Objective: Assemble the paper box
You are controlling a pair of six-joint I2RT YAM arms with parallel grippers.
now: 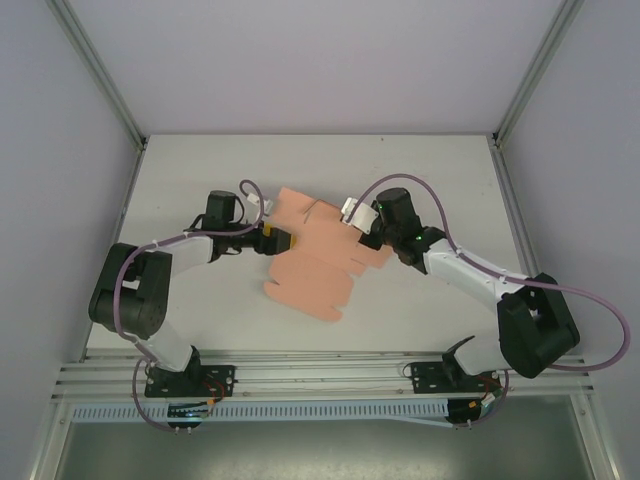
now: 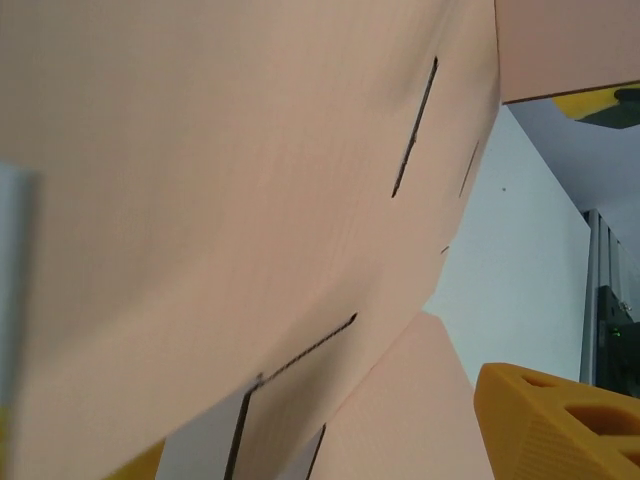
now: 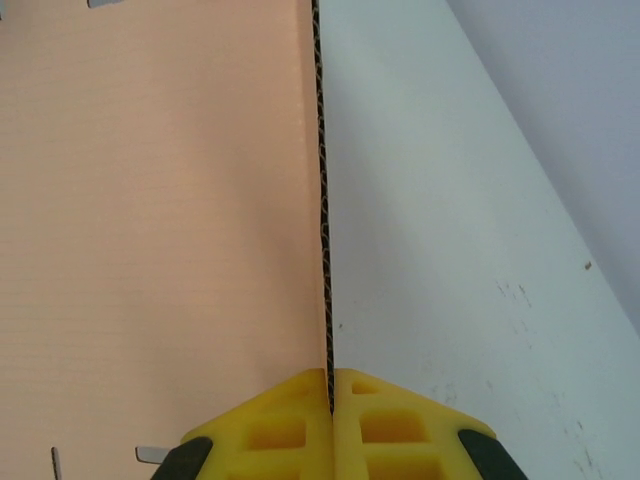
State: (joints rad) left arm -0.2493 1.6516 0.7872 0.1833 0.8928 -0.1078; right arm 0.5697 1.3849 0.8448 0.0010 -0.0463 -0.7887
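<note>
Right hand (image 3: 330,388) tight on paper box (image 3: 150,200)

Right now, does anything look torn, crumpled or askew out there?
Nothing damaged. The box is an unfolded sheet held up skewed off the table, one edge pinched in the right gripper; no tears show.

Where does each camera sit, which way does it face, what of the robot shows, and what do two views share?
Top external: above and behind the arms, looking down on the table; both arms show, with the left gripper and right gripper at the paper box.
Left wrist: close against the paper box; one orange finger at lower right.
Right wrist: looks along the right gripper, shut on the paper box's edge.
Shared: every view has the paper box.
</note>
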